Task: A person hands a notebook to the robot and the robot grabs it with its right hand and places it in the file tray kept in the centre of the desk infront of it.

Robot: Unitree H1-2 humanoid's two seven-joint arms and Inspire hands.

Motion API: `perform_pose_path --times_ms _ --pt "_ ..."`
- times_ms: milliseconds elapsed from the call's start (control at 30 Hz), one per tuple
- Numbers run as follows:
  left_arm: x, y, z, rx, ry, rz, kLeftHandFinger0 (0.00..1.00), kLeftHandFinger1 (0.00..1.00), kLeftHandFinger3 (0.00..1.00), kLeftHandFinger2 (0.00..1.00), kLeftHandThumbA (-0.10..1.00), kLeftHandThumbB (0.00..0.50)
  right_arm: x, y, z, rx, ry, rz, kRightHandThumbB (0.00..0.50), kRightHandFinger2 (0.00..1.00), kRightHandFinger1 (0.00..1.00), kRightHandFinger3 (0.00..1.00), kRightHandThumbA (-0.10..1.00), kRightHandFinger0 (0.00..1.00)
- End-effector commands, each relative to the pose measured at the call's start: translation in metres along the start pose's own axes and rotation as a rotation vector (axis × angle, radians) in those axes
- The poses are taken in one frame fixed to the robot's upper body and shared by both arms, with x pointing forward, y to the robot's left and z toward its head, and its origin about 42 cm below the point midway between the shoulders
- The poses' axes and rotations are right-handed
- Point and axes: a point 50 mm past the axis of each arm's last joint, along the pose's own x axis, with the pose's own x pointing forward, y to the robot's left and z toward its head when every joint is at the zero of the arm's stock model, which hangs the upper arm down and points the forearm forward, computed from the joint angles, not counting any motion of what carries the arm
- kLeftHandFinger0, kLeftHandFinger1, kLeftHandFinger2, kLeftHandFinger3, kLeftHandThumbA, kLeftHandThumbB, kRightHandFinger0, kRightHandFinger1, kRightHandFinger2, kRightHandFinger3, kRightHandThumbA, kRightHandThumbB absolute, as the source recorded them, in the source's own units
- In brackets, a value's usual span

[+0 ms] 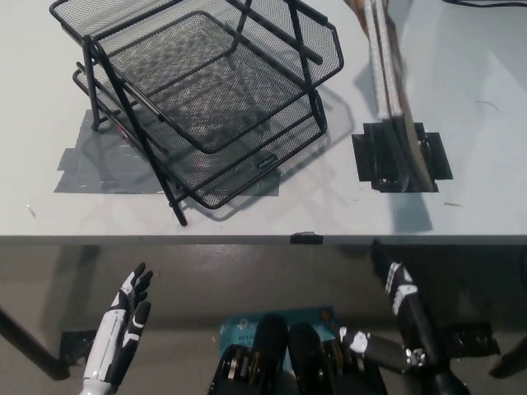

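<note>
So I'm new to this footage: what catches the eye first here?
The black mesh file tray, stacked in tiers, dominates the desk's upper left. To its right a notebook stands on edge over black tape. Below the desk edge both hands hang empty: the white left hand at lower left, the black right hand at lower right.

File tray (206,99) fills worktop (461,74) centre-left, mesh tiers stacked, slanted black frame legs on front side block low reach into lower tier. Top tier open from above. Notebook (394,90) stands on edge right of tray, upper end running off far edge of view, possibly held there. Narrow bare lane between tray and notebook. Front edge strip bare. Right side bare. Left robot hand (130,317) and right robot hand (403,300) both below front edge, fingers spread, clear of worktop.
</note>
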Motion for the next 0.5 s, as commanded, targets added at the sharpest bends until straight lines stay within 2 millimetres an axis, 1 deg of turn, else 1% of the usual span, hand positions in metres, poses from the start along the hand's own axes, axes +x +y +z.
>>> perform_pose_path --times_ms 0,67,133,200,300,367,400,467 --pt "0.003 0.008 0.012 0.05 -0.122 0.006 1.0 1.0 1.0 1.0 0.97 0.324 0.016 -0.01 0.097 -0.287 -0.557 -0.276 0.322 1.0 1.0 1.0 1.0 1.0" --pt "0.003 0.009 0.013 0.053 -0.123 0.009 1.0 1.0 1.0 1.0 0.97 0.321 0.026 -0.011 0.111 -0.312 -0.621 -0.348 0.339 1.0 1.0 1.0 1.0 1.0" --pt "0.003 0.009 0.013 0.053 -0.124 0.011 1.0 1.0 1.0 1.0 0.97 0.316 0.029 -0.012 0.116 -0.333 -0.642 -0.365 0.345 1.0 1.0 1.0 1.0 1.0" --pt "0.004 0.011 0.013 0.054 -0.128 0.016 1.0 1.0 1.0 1.0 0.97 0.315 0.038 -0.012 0.124 -0.354 -0.658 -0.365 0.36 1.0 1.0 1.0 1.0 1.0" --pt "0.004 0.011 0.013 0.055 -0.129 0.017 1.0 1.0 1.0 1.0 0.97 0.317 0.043 -0.011 0.127 -0.366 -0.663 -0.371 0.37 1.0 1.0 1.0 1.0 1.0" --pt "0.004 0.011 0.014 0.059 -0.134 0.015 1.0 1.0 1.0 1.0 0.97 0.309 0.046 -0.01 0.128 -0.38 -0.681 -0.381 0.361 1.0 1.0 1.0 1.0 1.0" --pt "0.004 0.011 0.014 0.059 -0.133 0.016 1.0 1.0 1.0 1.0 0.97 0.308 0.048 -0.01 0.128 -0.382 -0.684 -0.382 0.372 1.0 1.0 1.0 1.0 1.0" --pt "0.004 0.012 0.014 0.055 -0.125 0.014 1.0 1.0 1.0 1.0 0.97 0.318 0.05 -0.009 0.128 -0.383 -0.682 -0.387 0.377 1.0 1.0 1.0 1.0 1.0"
